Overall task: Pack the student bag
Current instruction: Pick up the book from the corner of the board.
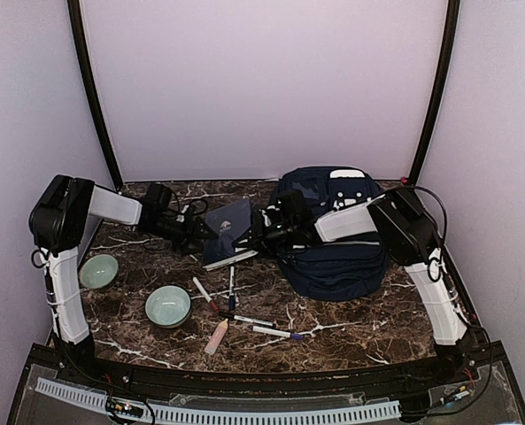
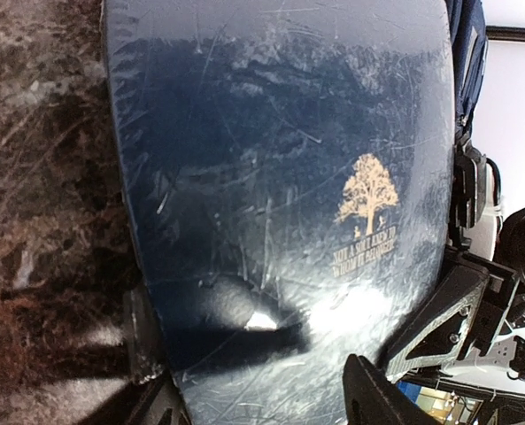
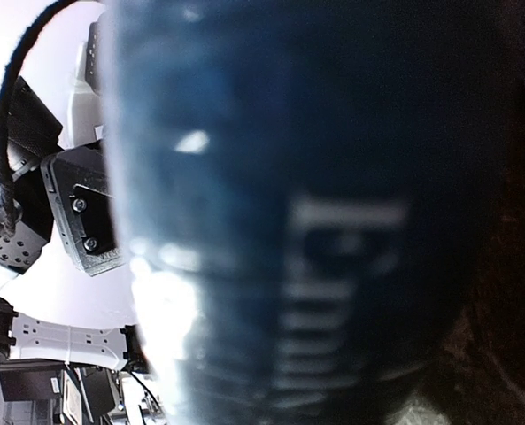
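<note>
I see the left gripper (image 1: 202, 235) straddling the book (image 1: 228, 221) left of the backpack (image 1: 333, 266), grip unclear; the right gripper (image 1: 260, 232) meets it, likewise unclear.

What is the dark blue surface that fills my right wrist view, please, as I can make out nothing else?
Observer: In the top view it is a flat navy book, sitting between the left gripper and the right gripper.
Operator: Thank you. Where is the student bag from there?
Observer: The student bag sits immediately to the book's right, under the right arm's forearm.
Operator: Is anything else outside the bag?
Observer: Yes, several pens and two pale green bowls lie on the marble table, nearer the arm bases.
</note>
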Action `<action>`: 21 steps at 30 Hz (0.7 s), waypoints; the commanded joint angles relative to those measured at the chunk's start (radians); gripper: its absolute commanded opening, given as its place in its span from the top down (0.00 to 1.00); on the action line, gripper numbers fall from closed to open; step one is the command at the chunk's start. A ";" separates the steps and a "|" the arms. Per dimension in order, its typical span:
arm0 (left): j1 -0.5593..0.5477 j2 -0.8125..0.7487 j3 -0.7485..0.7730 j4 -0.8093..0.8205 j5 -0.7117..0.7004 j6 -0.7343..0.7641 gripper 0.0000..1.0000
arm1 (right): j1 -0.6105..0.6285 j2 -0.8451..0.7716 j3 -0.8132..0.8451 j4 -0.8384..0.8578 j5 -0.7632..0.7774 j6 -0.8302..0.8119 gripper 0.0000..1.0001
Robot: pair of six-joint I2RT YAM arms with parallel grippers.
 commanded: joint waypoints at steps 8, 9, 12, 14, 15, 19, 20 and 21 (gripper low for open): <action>-0.025 -0.246 -0.012 -0.167 -0.198 0.183 0.29 | -0.035 -0.239 0.110 -0.250 0.000 -0.468 1.00; -0.026 -0.278 -0.008 -0.172 -0.215 0.200 0.28 | -0.050 -0.268 0.101 -0.260 -0.004 -0.491 1.00; -0.028 -0.362 0.001 -0.176 -0.250 0.239 0.28 | -0.100 -0.358 0.057 -0.278 -0.030 -0.566 1.00; -0.034 -0.418 -0.002 -0.155 -0.260 0.261 0.28 | -0.144 -0.417 0.030 -0.297 -0.051 -0.619 1.00; -0.040 -0.443 -0.006 -0.136 -0.264 0.273 0.28 | -0.168 -0.454 0.014 -0.312 -0.068 -0.648 1.00; -0.110 -0.519 0.002 -0.084 -0.291 0.331 0.30 | -0.283 -0.570 -0.046 -0.368 -0.093 -0.712 1.00; -0.130 -0.528 0.012 -0.074 -0.293 0.341 0.31 | -0.323 -0.606 -0.073 -0.373 -0.084 -0.713 1.00; -0.153 -0.530 0.022 -0.066 -0.300 0.347 0.32 | -0.363 -0.644 -0.106 -0.363 -0.090 -0.712 1.00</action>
